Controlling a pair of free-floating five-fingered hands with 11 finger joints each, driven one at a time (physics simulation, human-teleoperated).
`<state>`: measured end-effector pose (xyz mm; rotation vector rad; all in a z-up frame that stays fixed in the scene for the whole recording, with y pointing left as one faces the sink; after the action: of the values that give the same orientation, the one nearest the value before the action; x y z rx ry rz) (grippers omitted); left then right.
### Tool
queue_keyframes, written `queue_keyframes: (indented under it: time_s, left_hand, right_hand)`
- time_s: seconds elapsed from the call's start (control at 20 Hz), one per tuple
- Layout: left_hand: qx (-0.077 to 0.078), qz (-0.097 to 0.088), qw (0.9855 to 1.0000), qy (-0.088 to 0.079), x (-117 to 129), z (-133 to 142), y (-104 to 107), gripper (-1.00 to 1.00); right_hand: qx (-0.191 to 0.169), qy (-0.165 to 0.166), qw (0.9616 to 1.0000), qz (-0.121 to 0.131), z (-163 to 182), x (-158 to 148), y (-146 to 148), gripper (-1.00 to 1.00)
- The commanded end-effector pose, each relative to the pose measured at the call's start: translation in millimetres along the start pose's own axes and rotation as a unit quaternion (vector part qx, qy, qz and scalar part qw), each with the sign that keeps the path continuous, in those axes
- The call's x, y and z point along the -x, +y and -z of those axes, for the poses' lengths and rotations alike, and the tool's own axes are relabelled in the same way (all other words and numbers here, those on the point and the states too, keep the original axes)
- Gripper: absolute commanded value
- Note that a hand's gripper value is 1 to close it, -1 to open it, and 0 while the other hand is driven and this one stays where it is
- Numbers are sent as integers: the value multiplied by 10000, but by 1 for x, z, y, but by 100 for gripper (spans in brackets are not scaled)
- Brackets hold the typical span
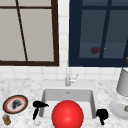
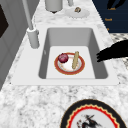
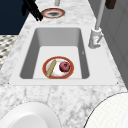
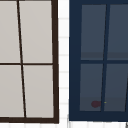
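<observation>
The red-rimmed plate [image 2: 69, 64] lies flat on the floor of the sink [image 2: 50, 37], below and ahead of the fingers of both hands. On it rest a dark red apple [image 2: 63, 57] and a tan stick-shaped piece of food [image 2: 75, 60], side by side and apart.

In the left side view a hand [image 2: 113, 51] reaches over the sink's rim on the picture's right with its fingers straight and loosely spread, above the plate's edge, touching nothing.

In the front view the left hand [image 1: 37, 106] hovers at the sink's left rim, fingers straight and relaxed. The right hand [image 1: 102, 114] hovers at the right rim; whether its fingers are spread or curled cannot be told. A red ball [image 1: 67, 114] sits between them, hiding the basin.

On the worktop [image 1: 27, 87], a patterned plate [image 1: 15, 104] lies beyond the left fingers, a white plate [image 1: 119, 109] beyond the right.
</observation>
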<state>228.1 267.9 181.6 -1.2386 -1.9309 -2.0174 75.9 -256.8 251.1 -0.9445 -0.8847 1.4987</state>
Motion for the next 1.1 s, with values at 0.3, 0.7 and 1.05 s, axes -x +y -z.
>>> queue_keyframes:
  time_s: [0.3, 0.7, 1.05]
  left_hand:
    - [-270, 114, 9987, 426, -4, 3, 3, -100]
    - [-127, 52, 9995, 300, -25, 14, -7, -100]
    - [-102, 92, 9994, 329, -52, 26, -23, -100]
  right_hand:
    - [0, 0, 10000, 0, 0, 0, 0, 0]
    - [0, 0, 10000, 0, 0, 0, 0, 0]
    - [0, 0, 10000, 0, 0, 0, 0, 0]
